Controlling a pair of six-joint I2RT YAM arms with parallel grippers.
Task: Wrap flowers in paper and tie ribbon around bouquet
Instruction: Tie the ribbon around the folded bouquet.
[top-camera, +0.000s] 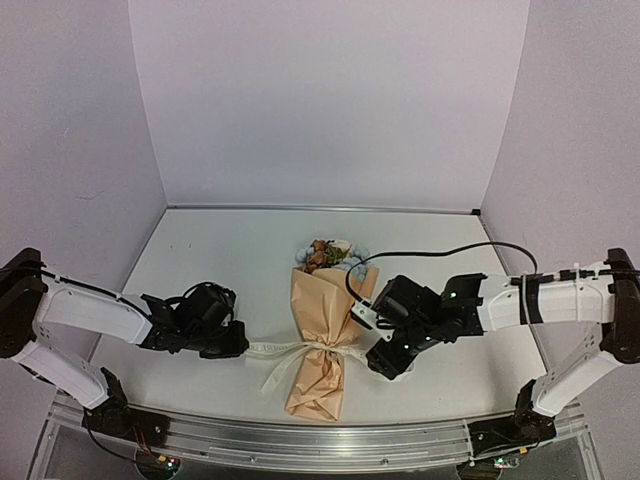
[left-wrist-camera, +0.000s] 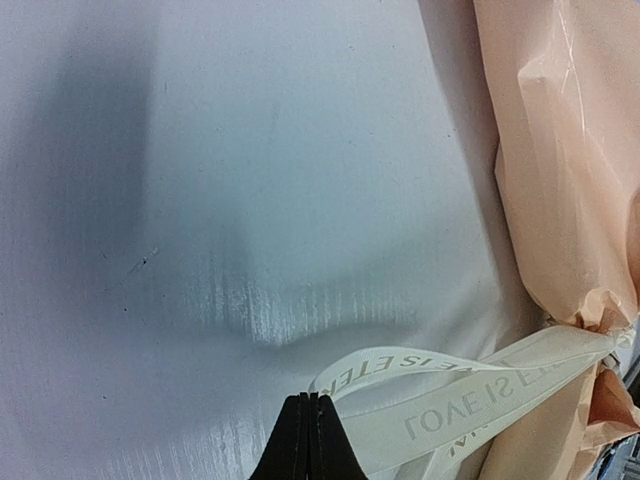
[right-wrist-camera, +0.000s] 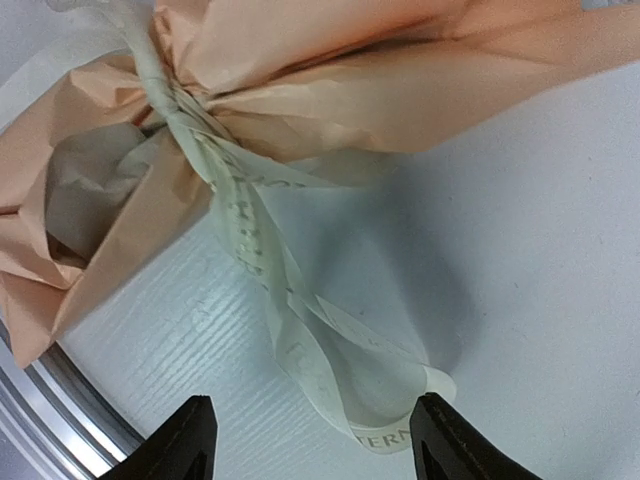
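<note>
Ribbon (right-wrist-camera: 250, 250) looks thin, limp, slippery: left hand (left-wrist-camera: 308, 402) clenches one tail, right hand (right-wrist-camera: 312, 410) stands released. Light, crushable bouquet (top-camera: 320, 330); hold where tied.

Both arms reached inward and low, elbows bent. The left gripper (top-camera: 238, 347) was pinched shut; the right gripper (top-camera: 388, 362) tilted downward, its fingers (right-wrist-camera: 190, 440) standing well apart.

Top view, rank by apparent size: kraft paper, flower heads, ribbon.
1. kraft paper, clearly largest.
2-3. ribbon and flower heads: not ranked. The ribbon spans wider but is thin, and the heads form a compact cluster.
</note>
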